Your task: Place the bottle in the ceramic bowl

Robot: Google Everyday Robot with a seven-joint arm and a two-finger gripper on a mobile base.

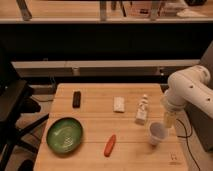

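Observation:
The small clear-whitish bottle [142,110] stands upright on the wooden table [95,120], right of centre. The wide glossy green ceramic bowl [65,135] sits near the table's front left corner with nothing in it. My gripper [169,121] hangs down from the white arm [188,91] at the table's right edge. It is just right of the bottle and directly above and behind a translucent white cup [156,134]. It holds nothing that I can see.
A flat white block [119,104] lies left of the bottle. A black rectangular object [77,98] lies at the back left. An orange-red elongated item [110,145] lies at the front centre. A dark chair [12,107] stands left of the table.

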